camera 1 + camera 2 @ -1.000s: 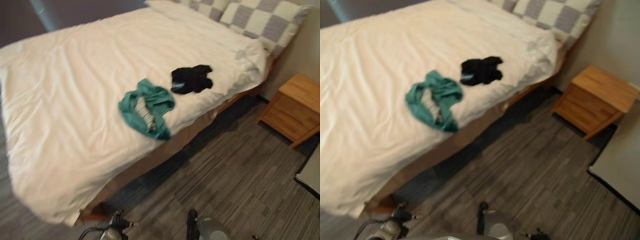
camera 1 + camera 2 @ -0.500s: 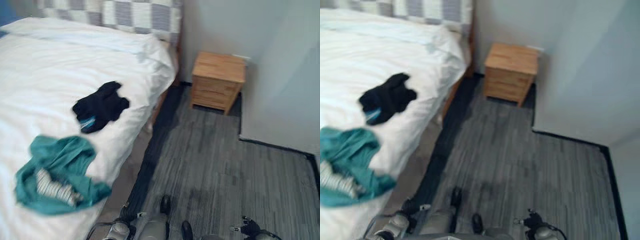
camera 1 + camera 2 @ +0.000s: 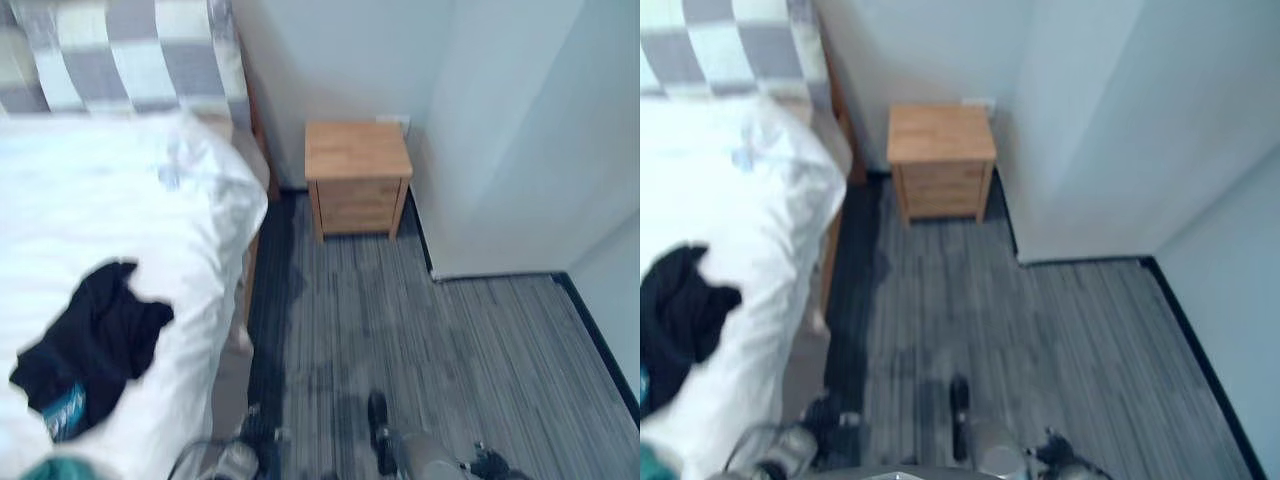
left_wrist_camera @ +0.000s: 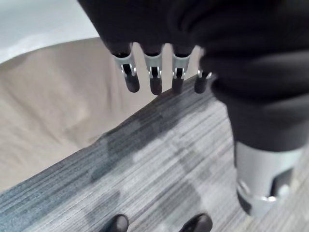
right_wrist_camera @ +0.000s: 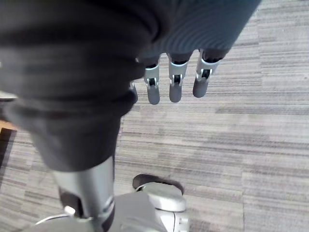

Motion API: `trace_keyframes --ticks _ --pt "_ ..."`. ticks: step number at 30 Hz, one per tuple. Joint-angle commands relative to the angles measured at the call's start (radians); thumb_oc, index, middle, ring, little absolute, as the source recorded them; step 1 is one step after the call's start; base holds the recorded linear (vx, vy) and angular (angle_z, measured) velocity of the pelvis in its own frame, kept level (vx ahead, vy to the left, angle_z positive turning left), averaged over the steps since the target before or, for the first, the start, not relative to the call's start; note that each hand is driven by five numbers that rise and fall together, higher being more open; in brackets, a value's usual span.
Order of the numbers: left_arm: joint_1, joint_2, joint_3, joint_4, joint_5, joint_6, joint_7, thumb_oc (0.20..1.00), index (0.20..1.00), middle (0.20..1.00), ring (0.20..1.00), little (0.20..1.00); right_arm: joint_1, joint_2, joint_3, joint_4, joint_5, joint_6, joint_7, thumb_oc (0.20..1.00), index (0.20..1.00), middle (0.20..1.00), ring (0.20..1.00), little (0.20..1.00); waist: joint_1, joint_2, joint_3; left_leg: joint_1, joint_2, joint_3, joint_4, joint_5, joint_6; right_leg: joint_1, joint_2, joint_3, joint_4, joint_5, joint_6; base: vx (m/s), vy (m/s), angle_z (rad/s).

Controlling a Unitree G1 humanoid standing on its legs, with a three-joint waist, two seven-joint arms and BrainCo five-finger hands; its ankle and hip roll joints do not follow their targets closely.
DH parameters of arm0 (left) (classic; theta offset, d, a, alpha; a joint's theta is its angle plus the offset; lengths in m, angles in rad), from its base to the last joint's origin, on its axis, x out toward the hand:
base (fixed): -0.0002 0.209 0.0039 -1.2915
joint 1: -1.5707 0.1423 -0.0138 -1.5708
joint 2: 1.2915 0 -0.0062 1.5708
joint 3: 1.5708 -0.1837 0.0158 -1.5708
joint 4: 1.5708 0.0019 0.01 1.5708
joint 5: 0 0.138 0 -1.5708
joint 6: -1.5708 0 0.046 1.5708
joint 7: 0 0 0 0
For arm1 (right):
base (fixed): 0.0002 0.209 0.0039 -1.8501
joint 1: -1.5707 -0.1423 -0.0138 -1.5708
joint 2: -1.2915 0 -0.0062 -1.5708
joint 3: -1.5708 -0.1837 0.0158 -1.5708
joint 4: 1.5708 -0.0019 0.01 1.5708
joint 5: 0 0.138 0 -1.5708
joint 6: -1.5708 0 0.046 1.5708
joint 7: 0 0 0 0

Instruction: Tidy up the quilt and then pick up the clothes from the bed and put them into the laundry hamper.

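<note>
The white quilt (image 3: 100, 210) lies spread over the bed at the left. On it, near the bed's edge, rests a crumpled black garment (image 3: 88, 345). A bit of a teal garment (image 3: 48, 470) peeks in at the bottom left corner. My left hand (image 4: 152, 72) hangs low beside the bed's beige side panel (image 4: 53, 111), fingers straight and holding nothing. Over the grey floor my right hand (image 5: 175, 79) hangs too, fingers straight and empty.
A small wooden nightstand (image 3: 357, 175) stands against the wall by the bed's head. Grey-and-white checked pillows (image 3: 130, 55) lean at the head end. A white wall corner (image 3: 510, 160) juts out at the right, with striped grey floor (image 3: 460, 340) before it.
The camera has swung to the right, so the bed has slid off to the left and the nightstand and wall have come to the middle. The clothes lie as before.
</note>
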Motion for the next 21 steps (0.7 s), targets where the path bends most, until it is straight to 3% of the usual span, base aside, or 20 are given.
trace_keyframes --ticks 1,4,5,6,7,8,9,10,11,12,13,14,15,17,20,21 --pt "-0.113 0.007 0.008 -0.054 -0.062 -0.024 0.022 1.0 1.0 1.0 1.0 1.0 -0.079 -0.086 0.033 -0.01 -0.021 -0.001 -0.009 1.0 1.0 1.0 1.0 1.0 0.063 -0.026 0.119 -0.228 0.099 -0.064 0.457 0.204 -0.017 0.167 -0.035 0.058 -0.171 -0.006 0.101 0.35 -0.056 0.24" --pt "-0.109 -0.007 0.016 -0.059 -0.077 -0.029 0.027 1.0 1.0 1.0 1.0 1.0 -0.089 -0.084 0.049 -0.004 -0.035 0.002 -0.008 1.0 1.0 1.0 1.0 1.0 0.107 -0.026 0.113 -0.293 0.091 -0.022 0.232 0.184 -0.005 0.242 -0.051 0.087 -0.199 -0.043 0.114 0.39 0.076 -0.59" --pt "-0.109 -0.007 0.017 -0.059 -0.077 -0.029 0.027 1.0 1.0 1.0 1.0 1.0 -0.089 -0.084 0.049 -0.004 -0.035 0.002 -0.008 1.0 1.0 1.0 1.0 1.0 0.107 -0.03 0.112 -0.292 0.088 -0.021 0.226 0.189 -0.005 0.24 -0.055 0.087 -0.199 -0.043 0.115 0.53 0.18 -0.46" --pt "-0.096 -0.017 0.025 -0.061 -0.08 -0.032 0.026 1.0 1.0 1.0 1.0 1.0 -0.093 -0.085 0.05 -0.003 -0.039 -0.004 -0.01 1.0 1.0 1.0 1.0 1.0 0.122 -0.008 0.088 -0.291 0.088 0.043 -0.054 0.191 0.01 0.281 -0.051 0.077 -0.201 -0.08 0.129 0.37 0.13 -0.41" --pt "-0.095 -0.017 0.025 -0.061 -0.08 -0.032 0.026 1.0 1.0 1.0 1.0 1.0 -0.092 -0.085 0.05 -0.004 -0.039 -0.004 -0.01 1.0 1.0 1.0 1.0 1.0 0.123 -0.012 0.091 -0.279 0.083 0.047 -0.067 0.196 0.011 0.287 -0.056 0.078 -0.202 -0.082 0.13 0.7 0.233 -0.3" --pt "-0.079 -0.021 0.031 -0.057 -0.069 -0.026 0.019 1.0 1.0 1.0 1.0 1.0 -0.087 -0.085 0.047 -0.001 -0.054 -0.003 -0.011 1.0 1.0 1.0 1.0 1.0 0.121 0.011 0.069 -0.263 0.1 0.186 -0.22 0.218 0.001 0.331 -0.037 0.057 -0.186 -0.145 0.131 0.5 0.186 -0.1" --pt "-0.063 -0.025 0.039 -0.047 -0.064 -0.019 0.014 1.0 1.0 1.0 1.0 1.0 -0.083 -0.083 0.046 0.003 -0.063 -0.002 -0.01 1.0 1.0 1.0 1.0 1.0 0.113 0.017 0.06 -0.212 0.103 0.277 -0.283 0.219 0.016 0.342 -0.036 0.035 -0.148 -0.178 0.138 0.64 0.242 0.1" --pt "-0.053 -0.026 0.048 -0.045 -0.064 -0.014 0.011 1.0 1.0 1.0 1.0 1.0 -0.08 -0.077 0.048 -0.005 -0.066 -0.002 -0.005 1.0 1.0 1.0 1.0 1.0 0.117 0.015 0.05 -0.192 0.096 0.297 -0.294 0.211 0.036 0.346 -0.033 0.023 -0.101 -0.189 0.142 0.48 0.199 0.35" --pt "-0.041 -0.028 0.051 -0.038 -0.061 -0.01 0.008 1.0 1.0 1.0 1.0 1.0 -0.077 -0.069 0.051 -0.005 -0.073 -0.002 -0.006 1.0 1.0 1.0 1.0 1.0 0.129 0.006 0.035 -0.178 0.071 0.273 -0.306 0.203 0.056 0.347 -0.037 0.006 -0.032 -0.192 0.156 0.44 0.186 0.49" --pt "-0.035 -0.028 0.051 -0.032 -0.062 -0.007 0.006 1.0 1.0 1.0 1.0 1.0 -0.072 -0.063 0.044 -0.007 -0.072 -0.005 -0.008 1.0 1.0 1.0 1.0 1.0 0.13 -0.001 0.033 -0.161 0.048 0.246 -0.317 0.191 0.076 0.313 -0.048 -0.015 0.101 -0.158 0.19 0.29 0.132 0.91" --pt "-0.034 -0.028 0.051 -0.032 -0.062 -0.007 0.006 1.0 1.0 1.0 1.0 1.0 -0.072 -0.062 0.044 -0.007 -0.072 -0.005 -0.008 1.0 1.0 1.0 1.0 1.0 0.128 -0.003 0.031 -0.163 0.046 0.245 -0.318 0.191 0.078 0.309 -0.051 -0.016 0.107 -0.162 0.191 0.2 0.109 0.78" --pt "-0.035 -0.028 0.058 -0.028 -0.06 -0.004 0.007 1.0 1.0 1.0 1.0 1.0 -0.072 -0.055 0.032 -0.009 -0.068 0.001 -0.011 1.0 1.0 1.0 1.0 1.0 0.125 0.002 0.041 -0.14 0.052 0.246 -0.328 0.195 0.096 0.261 -0.055 -0.024 0.228 -0.082 0.229 0.29 0.115 0.77" --pt "-0.038 -0.022 0.068 -0.027 -0.073 0.002 0.017 1.0 1.0 1.0 1.0 1.0 -0.076 -0.045 0.013 -0.027 -0.044 0.0 -0.017 1.0 1.0 1.0 1.0 1.0 0.106 0.014 0.064 -0.071 0.051 0.207 -0.362 0.187 0.113 0.157 -0.067 0.002 0.446 0.001 0.249 0.29 0.111 0.58" --pt "-0.038 -0.019 0.076 -0.027 -0.082 0.001 0.022 1.0 1.0 1.0 1.0 1.0 -0.078 -0.042 0.008 -0.038 -0.035 -0.002 -0.02 1.0 1.0 1.0 1.0 1.0 0.101 0.023 0.069 -0.037 0.057 0.175 -0.391 0.189 0.111 0.105 -0.053 0.022 0.504 0.0 0.243 0.31 0.045 0.97" --pt "-0.052 -0.007 0.07 -0.036 -0.094 -0.007 0.036 1.0 1.0 1.0 1.0 1.0 -0.082 -0.047 0.014 -0.042 -0.023 -0.008 -0.029 1.0 1.0 1.0 1.0 1.0 0.089 0.017 0.089 0.008 0.047 0.045 -0.406 0.181 0.1 0.047 -0.019 0.08 0.378 -0.077 0.205 0.4 -0.119 1.41" --pt "-0.066 0.003 0.054 -0.04 -0.086 -0.016 0.041 1.0 1.0 1.0 1.0 1.0 -0.087 -0.054 0.026 -0.031 -0.028 -0.006 -0.03 1.0 1.0 1.0 1.0 1.0 0.089 0.003 0.095 0.019 0.035 -0.021 -0.401 0.164 0.088 0.064 -0.026 0.145 0.186 -0.1 0.196 0.3 -0.204 1.87"
